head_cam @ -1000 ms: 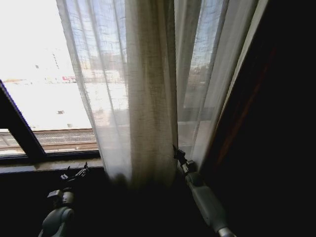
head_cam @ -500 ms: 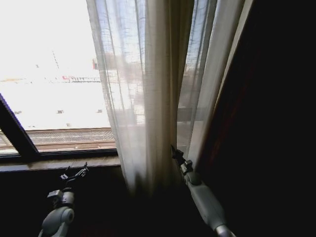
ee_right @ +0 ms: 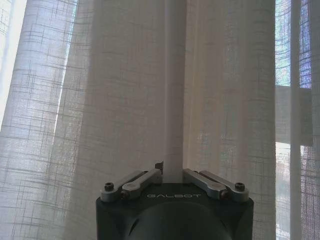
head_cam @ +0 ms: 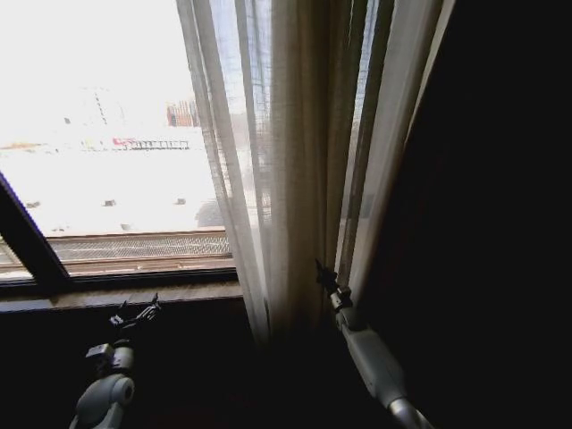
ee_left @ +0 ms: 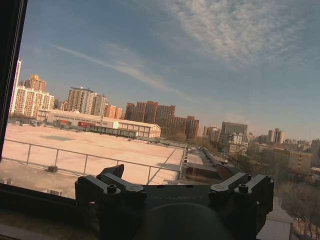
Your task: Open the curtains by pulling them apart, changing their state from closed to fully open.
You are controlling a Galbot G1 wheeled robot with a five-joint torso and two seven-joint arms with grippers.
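My right tool (ee_right: 172, 176) pinches a pleat of the bunched, sheer white pleated curtains (head_cam: 295, 161) hanging at the window's right. My left tool (ee_left: 172, 187), fingers spread, faces bare glass.

The right arm reaches up and forward to the lower edge of the curtains (head_cam: 295, 179), its right gripper (head_cam: 323, 273) pressed against the bunched fabric, fingers (ee_right: 145, 177) drawn in close on a vertical fold. The left arm sits low, well to the left of the curtains and apart from them, its left gripper (head_cam: 134, 315) raised with fingers (ee_left: 112, 182) spread wide and holding nothing.
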